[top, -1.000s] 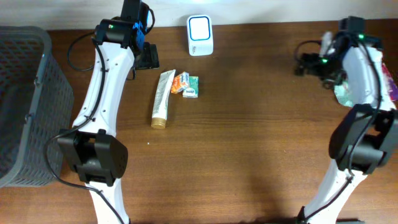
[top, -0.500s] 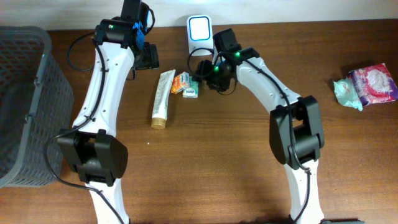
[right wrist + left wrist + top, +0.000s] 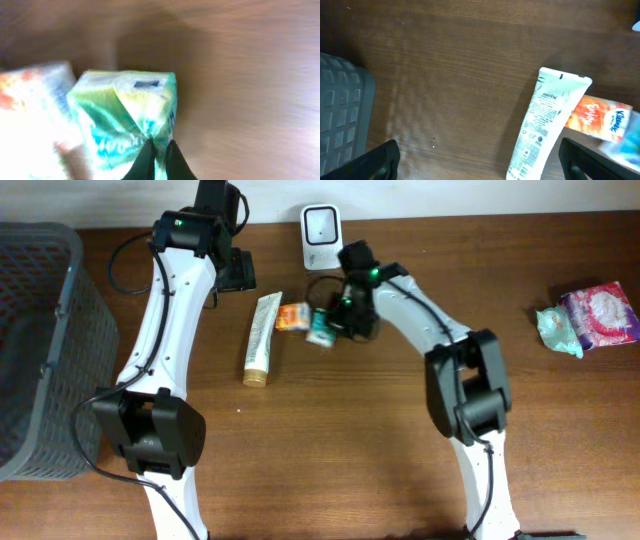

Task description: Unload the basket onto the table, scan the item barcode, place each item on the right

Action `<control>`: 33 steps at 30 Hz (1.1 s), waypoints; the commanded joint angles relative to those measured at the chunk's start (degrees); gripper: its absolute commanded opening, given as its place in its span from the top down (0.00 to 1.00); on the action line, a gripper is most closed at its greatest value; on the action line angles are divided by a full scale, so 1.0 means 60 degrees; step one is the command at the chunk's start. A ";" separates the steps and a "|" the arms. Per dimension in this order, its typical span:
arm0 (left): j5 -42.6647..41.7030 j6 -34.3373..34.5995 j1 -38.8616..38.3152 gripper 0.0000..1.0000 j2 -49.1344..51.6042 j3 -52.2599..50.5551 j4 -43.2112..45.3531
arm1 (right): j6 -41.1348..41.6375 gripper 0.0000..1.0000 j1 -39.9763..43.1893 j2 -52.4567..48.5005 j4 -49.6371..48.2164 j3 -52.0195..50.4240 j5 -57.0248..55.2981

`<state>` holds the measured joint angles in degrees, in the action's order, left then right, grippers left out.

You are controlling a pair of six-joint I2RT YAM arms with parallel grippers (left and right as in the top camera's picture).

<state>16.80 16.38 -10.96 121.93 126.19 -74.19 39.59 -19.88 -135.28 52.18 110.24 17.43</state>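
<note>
First, overhead: the right tool (image 3: 330,328) reaches across to the middle of the surface (image 3: 380,440), at the green tissue pack (image 3: 320,332). This pack lies just below the white barcode scanner (image 3: 320,225), near it but apart. It touches or nearly touches the orange Kleenex pack (image 3: 292,317). The Pantene tube (image 3: 262,338) lies just left of those. A grey basket (image 3: 40,330) sits at the far left, probably for scanned goods. The left tool (image 3: 238,270) hangs above the tube, out of the way. A pink packet (image 3: 600,315) waits at the far right.

Left wrist view: the left tool (image 3: 477,150) stands with fingers wide apart and nothing between them. Tube (image 3: 545,125) and Kleenex pack (image 3: 597,117) lie below it, untouched.

Right wrist view: the right tool (image 3: 159,159) is pinched together on the near edge of the green tissue pack (image 3: 125,120). The fingers (image 3: 145,162) clamp the wrapper, not the whole body. That is likely a light hold for turning the code toward the scanner. The view is blurred, so I cannot tell if the pack is clear of the surface. No barcode face is legible.
</note>
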 commanded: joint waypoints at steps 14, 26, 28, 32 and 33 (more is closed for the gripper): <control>0.0095 0.0120 -0.0036 0.01 -0.0109 0.0007 0.0000 | -0.0790 0.60 -0.1286 0.1643 -0.0208 -0.0117 -0.5278; 0.0095 0.0120 -0.0036 0.01 -0.0109 0.0007 0.0000 | -0.0809 0.66 -0.1497 -0.0011 0.0419 -0.0463 -0.5752; 0.0095 0.0124 -0.0036 0.01 -0.0109 0.0007 0.0000 | -0.0976 0.81 -0.1479 -0.0007 0.0736 -0.0455 -0.5737; 0.0095 0.0120 -0.0036 0.01 -0.0109 0.0007 0.0000 | -0.1603 0.96 -0.0874 0.0233 0.1840 0.0557 -0.4116; 0.0098 0.0120 -0.0036 0.01 -0.0109 0.0007 0.0000 | -0.2499 0.96 -0.0412 0.0463 0.1792 0.0922 -0.2393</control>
<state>16.80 16.38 -10.96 121.93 126.19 -74.24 32.03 -27.00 -133.91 62.92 110.85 -12.58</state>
